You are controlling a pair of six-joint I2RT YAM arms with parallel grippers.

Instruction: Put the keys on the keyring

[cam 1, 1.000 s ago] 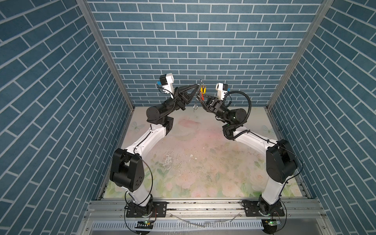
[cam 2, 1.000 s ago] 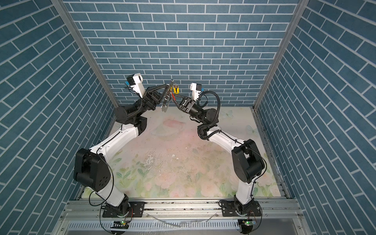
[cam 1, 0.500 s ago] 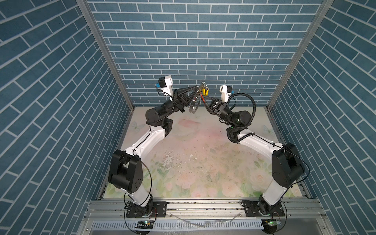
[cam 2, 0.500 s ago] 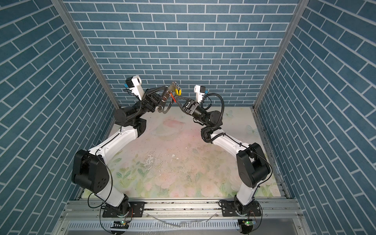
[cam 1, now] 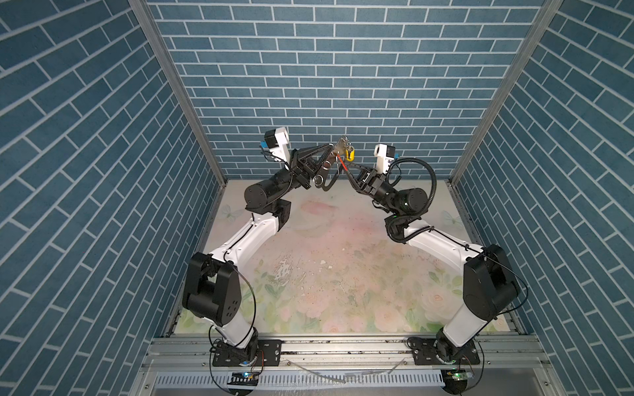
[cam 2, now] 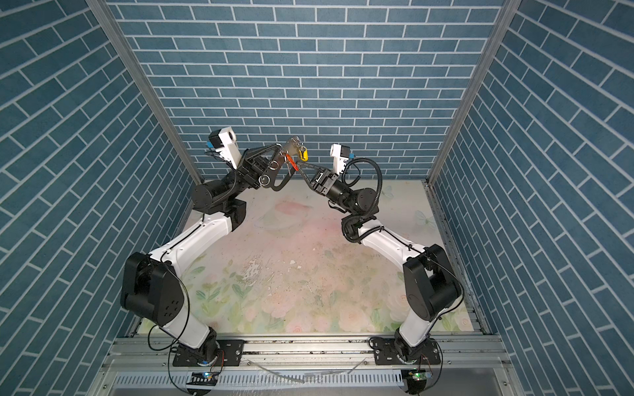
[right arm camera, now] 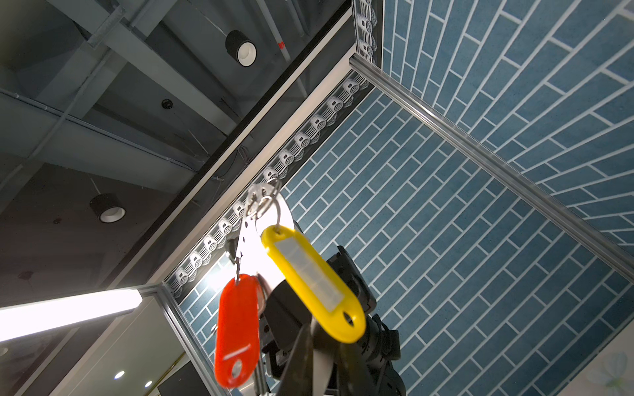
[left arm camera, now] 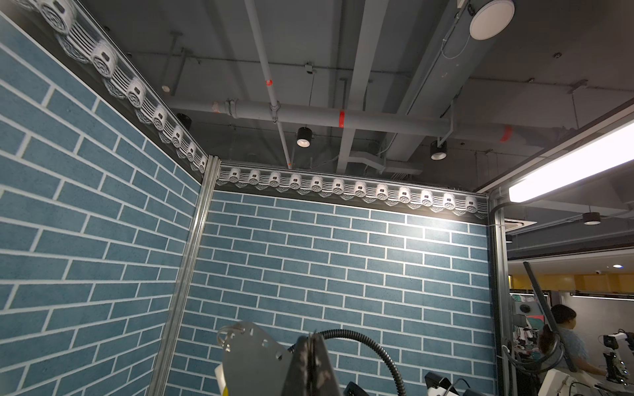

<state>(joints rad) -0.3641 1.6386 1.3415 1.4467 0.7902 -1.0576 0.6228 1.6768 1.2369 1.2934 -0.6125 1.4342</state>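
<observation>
Both arms are raised near the back wall. My left gripper (cam 1: 332, 149) (cam 2: 283, 151) (left arm camera: 310, 341) is shut on the keyring, a grey slotted plate (left arm camera: 254, 360) (cam 1: 340, 149) (right arm camera: 271, 248) with small silver rings; its black strap loop (cam 1: 330, 179) (cam 2: 283, 182) hangs below. The keys hang from the plate's rings by a yellow tag (cam 1: 349, 155) (cam 2: 303, 155) (right arm camera: 308, 284) and a red tag (cam 1: 340, 161) (right arm camera: 238, 329); a silver key blade (right arm camera: 260, 373) shows beside the red tag. My right gripper (cam 1: 344, 167) (cam 2: 297, 166) (right arm camera: 315, 331) sits just under the tags, jaws nearly together, tips hidden behind the yellow tag.
Blue brick walls close in the back and both sides, with aluminium posts (cam 1: 192, 113) at the corners. The floral table mat (cam 1: 326, 260) lies far below the grippers. A black corrugated hose (cam 1: 430, 178) (left arm camera: 372, 339) loops off the right wrist.
The right arm's wrist has drawn back a little to the right and its jaws have narrowed. The yellow tag has swung slightly right. The left gripper has held still.
</observation>
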